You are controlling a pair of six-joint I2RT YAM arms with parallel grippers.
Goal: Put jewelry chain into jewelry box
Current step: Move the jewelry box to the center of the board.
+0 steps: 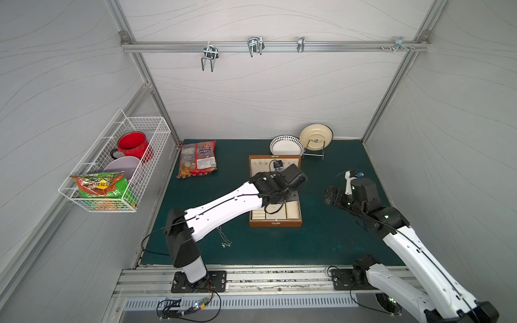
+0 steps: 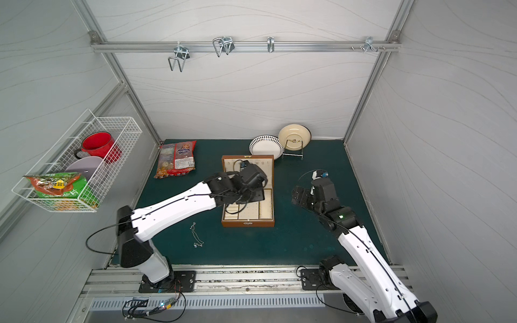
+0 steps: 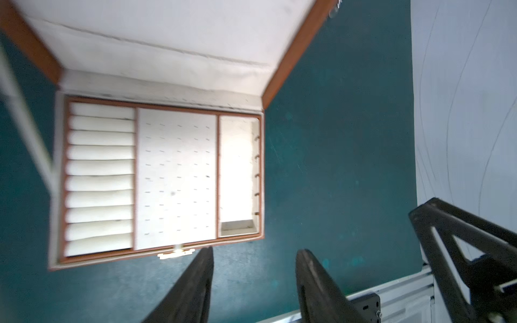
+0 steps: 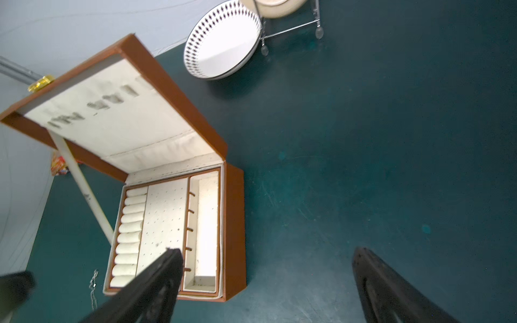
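**Jewelry chain** [image 1: 224, 237]: thin, light and limp, probably slippery. Best pinched at a bunched loop. It lies on the worktop [image 1: 307, 246] outside the open jewelry box [image 1: 275, 223], well behind the left jaws.
**Left jaws:** parted, empty, above the box.
**Right jaws:** wide apart, empty.
**Obstruction:** the left arm [image 1: 223, 207] overhangs the chain.
**Nearby:** snack packet [image 1: 197, 162] and plates [image 1: 286, 145], beyond the jaws.

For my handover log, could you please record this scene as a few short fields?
jewelry chain: lying on the green mat, outside the box, towards the left arm's base
jewelry box: open, lid raised; no chain seen in its tray
left fingers: apart, holding nothing, above the box
right fingers: wide apart, holding nothing, over the mat, clear of the box
task status: chain not yet picked up
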